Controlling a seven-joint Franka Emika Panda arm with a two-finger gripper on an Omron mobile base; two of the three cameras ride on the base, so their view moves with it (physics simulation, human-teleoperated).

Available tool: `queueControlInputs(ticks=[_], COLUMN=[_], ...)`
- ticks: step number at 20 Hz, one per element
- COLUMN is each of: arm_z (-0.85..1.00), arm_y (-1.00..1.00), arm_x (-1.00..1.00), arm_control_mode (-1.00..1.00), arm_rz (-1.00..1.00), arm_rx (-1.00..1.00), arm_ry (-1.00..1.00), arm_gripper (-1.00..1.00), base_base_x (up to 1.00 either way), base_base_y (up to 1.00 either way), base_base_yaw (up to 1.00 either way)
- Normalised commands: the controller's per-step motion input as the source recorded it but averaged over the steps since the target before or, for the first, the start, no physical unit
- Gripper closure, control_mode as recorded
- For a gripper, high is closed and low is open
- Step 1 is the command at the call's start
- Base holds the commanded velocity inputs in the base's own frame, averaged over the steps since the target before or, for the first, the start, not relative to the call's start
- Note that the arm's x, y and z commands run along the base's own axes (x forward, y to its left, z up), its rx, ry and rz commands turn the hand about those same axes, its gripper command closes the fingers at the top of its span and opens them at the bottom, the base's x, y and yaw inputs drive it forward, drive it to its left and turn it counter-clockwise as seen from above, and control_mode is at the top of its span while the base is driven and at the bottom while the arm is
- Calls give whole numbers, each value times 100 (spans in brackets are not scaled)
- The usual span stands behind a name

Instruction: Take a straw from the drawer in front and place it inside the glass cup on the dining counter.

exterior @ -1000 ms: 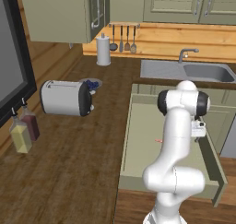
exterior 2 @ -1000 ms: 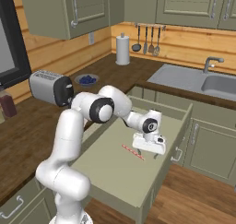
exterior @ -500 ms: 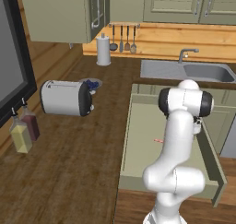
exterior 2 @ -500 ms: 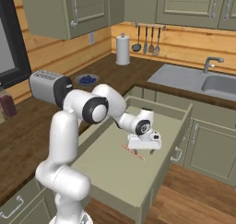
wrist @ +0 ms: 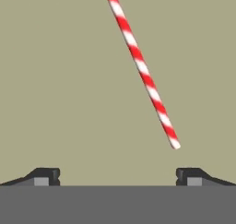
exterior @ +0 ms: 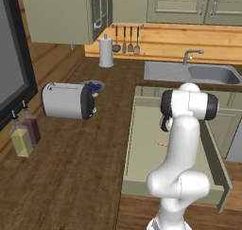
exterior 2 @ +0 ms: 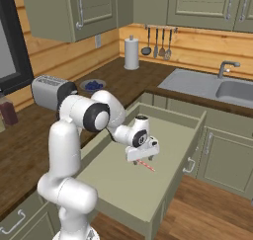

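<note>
The drawer (exterior 2: pixel 170 135) is pulled out, and the straw (wrist: pixel 142 68) lies flat on its pale floor. The hand view shows it best: a red and white striped stick slanting across the floor, with the two dark fingers (wrist: pixel 46 176) spread wide apart below it, grasping nothing and clear of the straw. The right base view shows the gripper (exterior 2: pixel 143 157) pointing down into the drawer, hanging just above the straw's far end, a small pink streak. In the left base view the arm's own elbow hides the hand; a short pink bit of the straw (exterior: pixel 162 144) peeks out beside it. That view also shows a toaster (exterior: pixel 66 100) on the wooden bench (exterior: pixel 75 158).
</note>
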Motion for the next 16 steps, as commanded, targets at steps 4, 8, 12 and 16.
queueControlInputs(ticks=[4,8,12,16], arm_z=[-24,-16,-1,-4], arm_y=[4,3,5,1], arm_x=[15,19,20,27], arm_control_mode=[-100,-100,-100,-100], arm_rz=[13,6,1,0], arm_rx=[2,1,0,0], arm_ry=[-1,-3,-4,-1], arm_gripper=[-100,-100,-100,-100], base_base_x=[0,0,0,0], base_base_y=[0,0,0,0], base_base_yaw=[0,0,0,0])
